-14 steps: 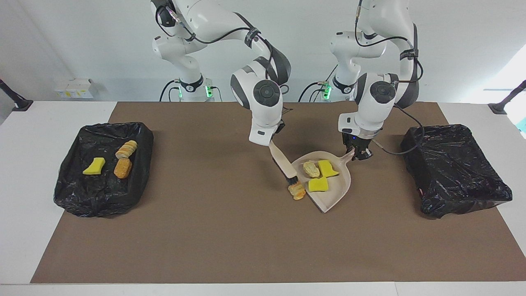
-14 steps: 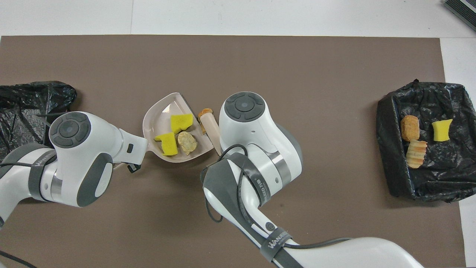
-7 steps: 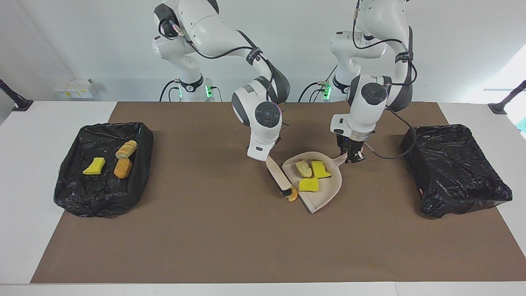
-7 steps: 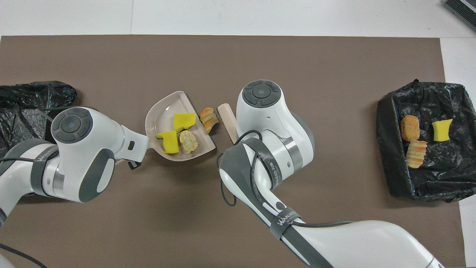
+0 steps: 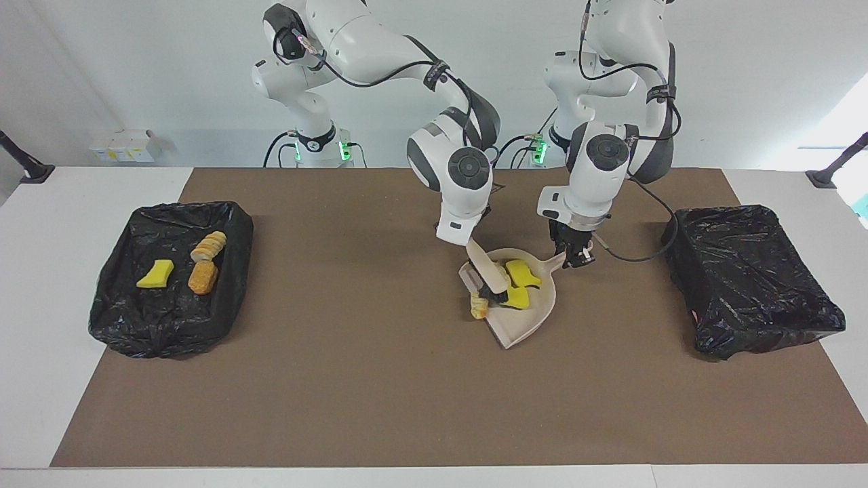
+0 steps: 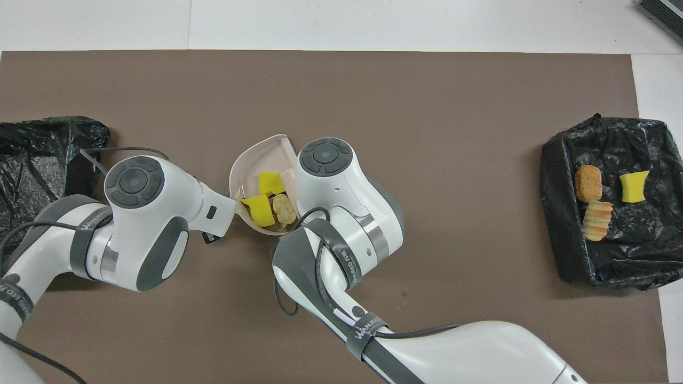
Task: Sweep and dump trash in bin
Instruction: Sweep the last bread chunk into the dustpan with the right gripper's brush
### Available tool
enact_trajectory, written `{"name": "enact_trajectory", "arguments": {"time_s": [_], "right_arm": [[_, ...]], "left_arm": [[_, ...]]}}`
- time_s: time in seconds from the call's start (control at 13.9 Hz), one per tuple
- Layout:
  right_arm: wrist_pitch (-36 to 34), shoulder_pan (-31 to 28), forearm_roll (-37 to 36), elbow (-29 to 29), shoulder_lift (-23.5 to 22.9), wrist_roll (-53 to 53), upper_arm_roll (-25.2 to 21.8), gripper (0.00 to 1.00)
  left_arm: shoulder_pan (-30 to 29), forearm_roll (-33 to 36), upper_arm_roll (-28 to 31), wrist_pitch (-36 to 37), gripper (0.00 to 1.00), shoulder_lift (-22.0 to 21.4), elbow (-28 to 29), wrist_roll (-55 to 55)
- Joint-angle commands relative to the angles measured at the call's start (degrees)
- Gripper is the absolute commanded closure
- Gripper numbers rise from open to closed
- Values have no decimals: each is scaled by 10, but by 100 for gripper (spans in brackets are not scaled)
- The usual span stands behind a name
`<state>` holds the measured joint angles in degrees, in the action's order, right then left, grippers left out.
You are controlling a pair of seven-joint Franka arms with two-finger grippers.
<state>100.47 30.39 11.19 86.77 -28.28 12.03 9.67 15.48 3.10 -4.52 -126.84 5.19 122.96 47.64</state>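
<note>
The left claw (image 5: 575, 260) pinches the smooth beige dustpan (image 5: 525, 318) handle. The right claw (image 5: 464, 237) grips the brush (image 5: 487, 274), its bristles beside a crusty bread chunk (image 5: 479, 306) at the pan's lip. Soft yellow sponge pieces (image 5: 519, 283) lie inside.

The dustpan (image 5: 525, 318) is smooth beige plastic with a slight sheen, and the brush (image 5: 484, 271) has a matching beige plastic handle with dark bristles. The trash consists of porous matt yellow sponge pieces (image 5: 522, 273) and rough, crusty tan chunks (image 5: 479, 307). Both bins (image 5: 749, 285) (image 5: 169, 318) are lined with crinkled, glossy black plastic film; the table mat (image 5: 380, 400) is matt brown and smooth, and the arm housings (image 6: 341, 197) are glossy white plastic.
</note>
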Motion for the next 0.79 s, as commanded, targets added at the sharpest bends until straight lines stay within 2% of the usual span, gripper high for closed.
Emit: {"name": "enact_trajectory", "arguments": {"time_s": [0.0,0.36,0.58,0.72], "right_arm": [[-10,-9,21,2,17,21,22,100],[-44,-17,42,1,49,33,23,100],[-97,-39,43,5,78,36,22,100],[-130,-38,39,15,90,101,21,100]], "left_arm": [[9,4,4,-2,100,3,-6,2],[9,4,4,4,100,2,-4,2],[9,3,4,4,100,1,-4,-14],[8,2,4,3,100,1,-4,-40]]}}
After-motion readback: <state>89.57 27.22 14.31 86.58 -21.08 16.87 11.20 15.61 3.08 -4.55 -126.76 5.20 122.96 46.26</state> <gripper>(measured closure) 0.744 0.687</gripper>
